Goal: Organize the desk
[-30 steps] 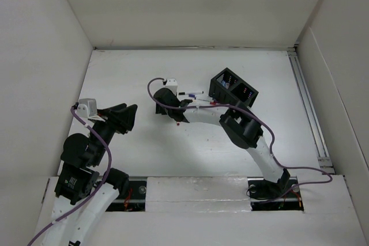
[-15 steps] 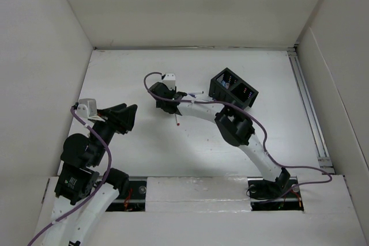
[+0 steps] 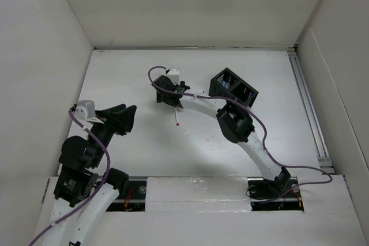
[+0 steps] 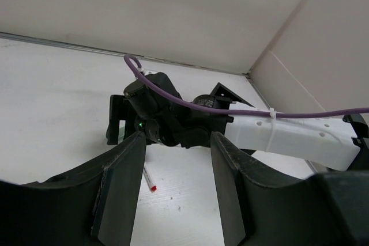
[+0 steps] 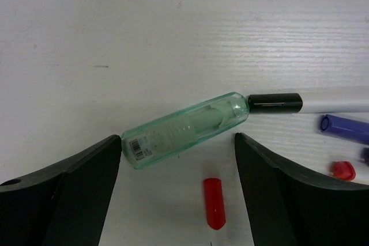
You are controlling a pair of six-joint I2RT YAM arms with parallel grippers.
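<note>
plainly, the desk (image 3: 132,73) is a broad, flat, matte white surface.

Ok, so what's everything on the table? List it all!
desk: one, white, under everything
organizer: one, black mesh, back right
tube: one, see-through green, flat between the right fingers
marker: one, white with black cap, at the tube's right end
blue pen: one, blue, beside the marker
thin pen: one, white with red tip, nearer than the right fingers
red cap: one, red, near the tube; maybe the thin pen's
red bit: one, red, by the blue pen, cut off
left arm, right arm: two, white and black, near edge
left fingers: two, black, open, empty
right fingers: two, black, open, either side of the tube
</note>
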